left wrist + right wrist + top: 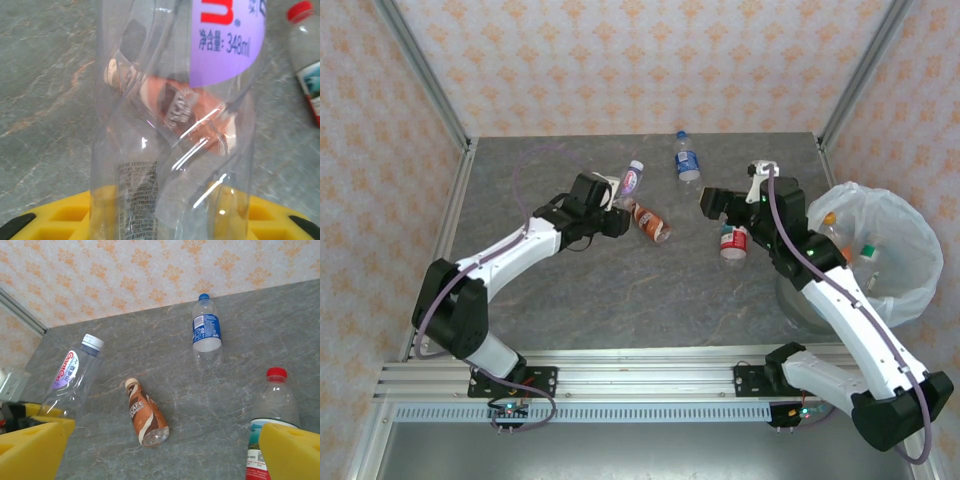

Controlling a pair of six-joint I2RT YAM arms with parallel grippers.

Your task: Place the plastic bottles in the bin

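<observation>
the left gripper [612, 204] has its yellow pads [60, 217] closed around the lower body of the purple-label bottle [632, 178]. the bottle tilts up off the table [640, 300], its white cap pointing toward 1 o'clock. the right gripper [160, 450] stands wide open and holds nothing, just above the red-capped bottle [733, 242]. the brown bottle [651, 223] lies on its side close by, at 4 o'clock of the held one. the blue-label bottle [688, 160] lies toward 12 o'clock near the back wall. the bin [910, 290] sits at 3 o'clock by the table's right edge, with a few bottles inside its white bag.

these bottles look empty, so they are probably very light, with thin clear walls that dent under a squeeze and a smooth, slippery skin. a round body can roll or squirt out from flat pads. i judge the safest hold to be across mid-body, on the label, square to the long axis, with a moderate squeeze.
</observation>
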